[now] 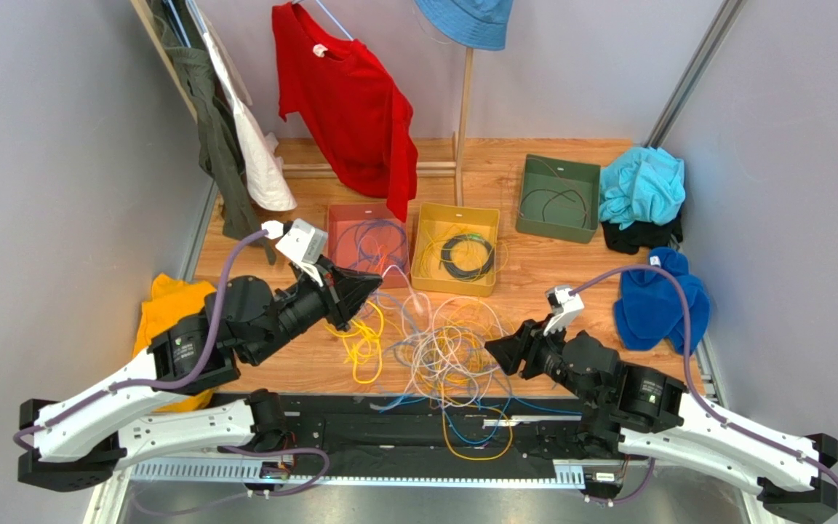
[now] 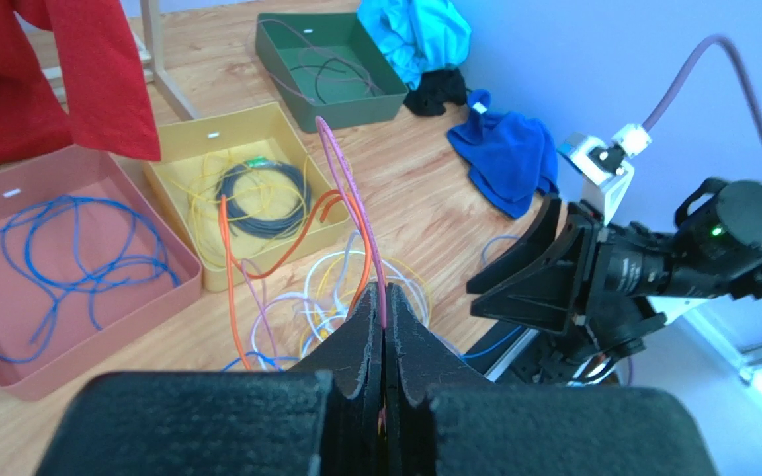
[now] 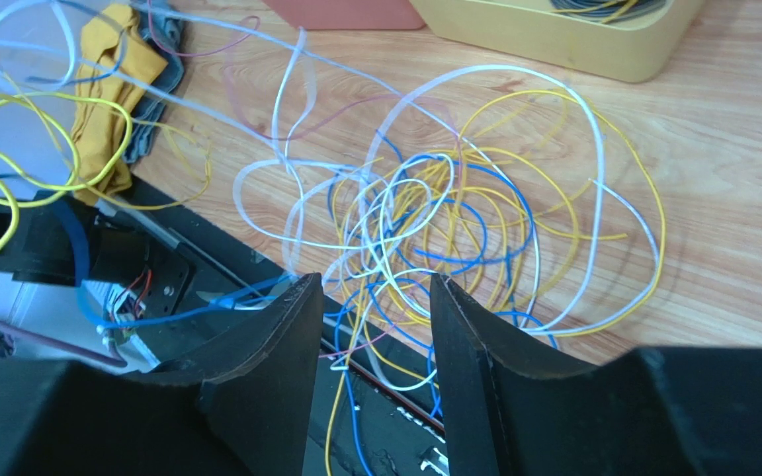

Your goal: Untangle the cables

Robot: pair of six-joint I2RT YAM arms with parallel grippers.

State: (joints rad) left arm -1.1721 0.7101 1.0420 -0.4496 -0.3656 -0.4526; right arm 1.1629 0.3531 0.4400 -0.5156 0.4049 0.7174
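The cables (image 1: 445,349) lie in a loose tangle of yellow, white and blue loops on the wood between the arms, spilling over the near edge. My left gripper (image 2: 383,302) is shut on a thin purple cable (image 2: 350,188), which rises out of the fingertips and arches back toward the trays. An orange cable (image 2: 226,278) loops beside it. From above, the left gripper (image 1: 374,286) sits at the tangle's left side. My right gripper (image 3: 375,283) is open just over the tangle (image 3: 435,218) at its near right edge, with nothing between its fingers; the top view shows that gripper (image 1: 491,352) too.
Three trays stand behind the tangle: a pink tray (image 1: 363,207) with blue cables, a yellow tray (image 1: 451,288) with a black coil, a green tray (image 1: 522,197). A red shirt (image 1: 352,104) hangs at the back. Blue cloths (image 1: 658,300) lie right, a yellow cloth (image 1: 167,306) left.
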